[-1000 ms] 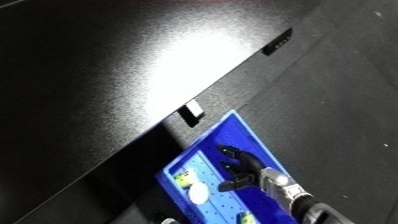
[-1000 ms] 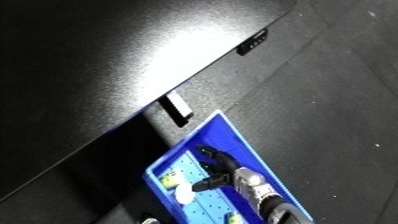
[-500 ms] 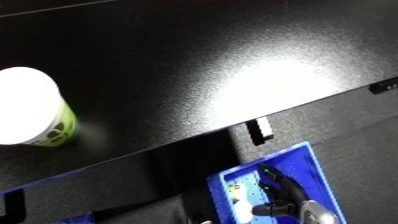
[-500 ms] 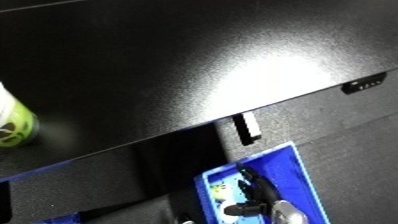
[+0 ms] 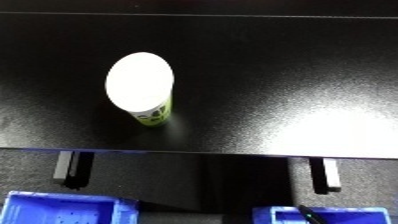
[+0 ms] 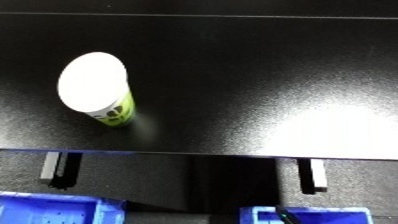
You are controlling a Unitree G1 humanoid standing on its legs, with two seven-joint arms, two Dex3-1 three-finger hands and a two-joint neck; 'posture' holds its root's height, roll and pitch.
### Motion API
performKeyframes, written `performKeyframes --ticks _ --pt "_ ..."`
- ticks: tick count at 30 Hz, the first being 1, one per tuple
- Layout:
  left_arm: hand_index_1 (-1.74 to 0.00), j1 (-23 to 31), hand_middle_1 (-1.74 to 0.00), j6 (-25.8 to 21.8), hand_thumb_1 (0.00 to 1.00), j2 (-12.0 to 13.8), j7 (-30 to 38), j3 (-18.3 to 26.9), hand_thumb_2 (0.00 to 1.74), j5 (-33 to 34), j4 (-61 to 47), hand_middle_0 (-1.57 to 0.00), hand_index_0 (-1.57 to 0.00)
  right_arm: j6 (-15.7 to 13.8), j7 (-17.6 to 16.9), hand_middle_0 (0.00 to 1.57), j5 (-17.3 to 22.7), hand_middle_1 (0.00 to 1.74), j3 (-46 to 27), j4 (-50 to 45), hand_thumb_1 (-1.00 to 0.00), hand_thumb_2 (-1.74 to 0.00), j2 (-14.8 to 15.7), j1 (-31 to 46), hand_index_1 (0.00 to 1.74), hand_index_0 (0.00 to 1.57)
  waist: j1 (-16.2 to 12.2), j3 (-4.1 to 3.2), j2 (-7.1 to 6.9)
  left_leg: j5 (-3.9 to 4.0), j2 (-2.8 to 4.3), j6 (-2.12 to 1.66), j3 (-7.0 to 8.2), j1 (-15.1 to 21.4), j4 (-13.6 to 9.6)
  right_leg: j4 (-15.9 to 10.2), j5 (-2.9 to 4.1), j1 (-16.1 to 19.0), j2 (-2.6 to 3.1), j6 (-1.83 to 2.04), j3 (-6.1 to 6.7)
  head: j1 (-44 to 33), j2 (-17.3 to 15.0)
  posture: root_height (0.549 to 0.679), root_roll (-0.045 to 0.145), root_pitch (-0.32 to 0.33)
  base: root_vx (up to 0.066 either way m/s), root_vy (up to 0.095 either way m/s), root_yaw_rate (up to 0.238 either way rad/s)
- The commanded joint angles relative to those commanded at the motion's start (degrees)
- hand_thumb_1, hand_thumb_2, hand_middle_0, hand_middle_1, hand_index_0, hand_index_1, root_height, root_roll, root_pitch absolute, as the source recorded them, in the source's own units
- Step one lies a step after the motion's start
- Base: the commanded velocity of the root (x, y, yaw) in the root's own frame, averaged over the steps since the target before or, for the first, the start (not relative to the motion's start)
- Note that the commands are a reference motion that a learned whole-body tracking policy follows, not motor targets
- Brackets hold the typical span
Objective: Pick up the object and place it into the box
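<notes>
Cup [image 5: 140, 90] is the thing to pick up: a tall one with a white lid and a green side, standing on the black table [image 5: 266, 75], left of the middle and back from the near edge. In the left eye view, two blue bins show at the bottom, below the table edge: one at the left [image 5: 62, 209] and one at the right [image 5: 329, 216]. A thin dark bit sticks up in the right bin; it may be a finger, but I cannot tell. A second ago the camera looked down at a blue bin with a black hand in it, and no cup showed on the table. Half a second ago the cup was only at the left edge. Now the head has swung round, so the cup and table fill the picture. I think the robot is looking for the cup, and the pick has not begun. In the right eye view the same cup [image 6: 96, 87] sits a bit more to the left, and the same two bins [image 6: 53, 207] peek in at the bottom. Neither hand shows plainly in either view, so I cannot say if they are wide or curled. Count: one cup, one table, two bins.
</notes>
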Motion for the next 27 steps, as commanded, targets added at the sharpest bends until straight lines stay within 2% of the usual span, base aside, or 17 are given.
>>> performKeyframes --ticks 8,12,16,20,23,27 --pt "0.0 -0.59 0.0 1.34 0.0 0.71 -4.5 -0.49 0.0 -3.62 -4.35 0.0 0.0 -0.3 -1.19 0.0 1.41 0.0 0.59 -1.27 0.0 0.0 0.88 1.27 0.0 0.0 1.01 1.03 -0.45 0.64 0.26 -0.03 -0.59 0.01 -0.89 0.37 -0.08 0.01 -0.72 0.64 -0.86 -4.92 0.27 0.617 0.041 0.002 -0.002 -0.01 0.107" --pt "0.0 -0.7 0.0 0.82 0.0 1.24 -5.34 -0.72 0.0 -4.82 -7.46 0.0 0.0 -0.27 -1.41 0.0 1.74 0.0 0.81 -1.98 0.0 0.0 1.04 2.14 0.0 0.0 1.35 1.37 -0.68 0.58 0.41 0.05 -0.87 0.1 -1.06 0.33 -0.02 0.09 -0.97 0.93 -1.14 -6.03 -0.42 0.618 0.037 0.003 0.013 0.016 0.054" --pt "0.0 -0.35 0.0 0.14 0.0 1.76 -6.24 -1.14 0.0 -5.37 -11.46 0.0 0.0 -0.12 -1.66 0.0 2.66 0.0 1.01 -2.83 0.0 0.0 1.0 3.03 0.0 0.0 1.9 1.51 -0.83 0.44 0.42 0.05 -1.15 -0.15 -1.0 0.09 0.14 0.07 -1.17 1.18 -1.37 -6.62 -2.63 0.618 0.034 0.007 0.008 0.014 0.054" --pt "0.0 0.51 0.0 1.04 0.0 2.71 -11.0 -1.86 0.0 -6.13 -16.94 0.0 0.0 -0.33 -1.63 0.0 3.72 0.0 0.81 -3.46 0.0 0.0 0.89 4.39 0.0 0.0 2.57 1.51 -0.81 0.12 0.44 0.2 -1.46 -0.45 -0.8 0.05 0.24 0.0 -1.4 1.43 -1.69 -6.09 -3.12 0.618 0.031 0.012 0.007 0.008 0.052" --pt "0.0 1.62 0.0 3.82 0.0 4.71 -17.27 -2.78 0.0 -8.26 -23.04 0.0 0.0 -0.89 -1.41 0.0 4.55 0.0 0.35 -4.05 0.0 0.0 0.49 5.94 0.0 0.0 2.99 1.51 -0.56 -0.2 0.51 0.39 -1.64 -0.43 -0.83 0.02 0.26 0.07 -1.63 1.66 -1.88 -5.58 -3.11 0.618 0.029 0.015 0.006 0.023 0.031" --pt "0.0 3.1 0.0 8.84 0.0 9.5 -24.46 -4.43 0.0 -11.09 -33.05 0.0 0.0 -1.08 -1.18 0.0 5.79 0.0 -0.19 -4.82 0.0 0.0 -0.57 7.49 0.0 0.0 3.43 1.51 -0.02 -0.4 0.55 0.44 -1.8 -0.31 -1.17 -0.42 0.49 0.34 -2.01 1.94 -2.07 -5.27 -3.31 0.619 0.029 0.019 -0.006 0.024 0.05"
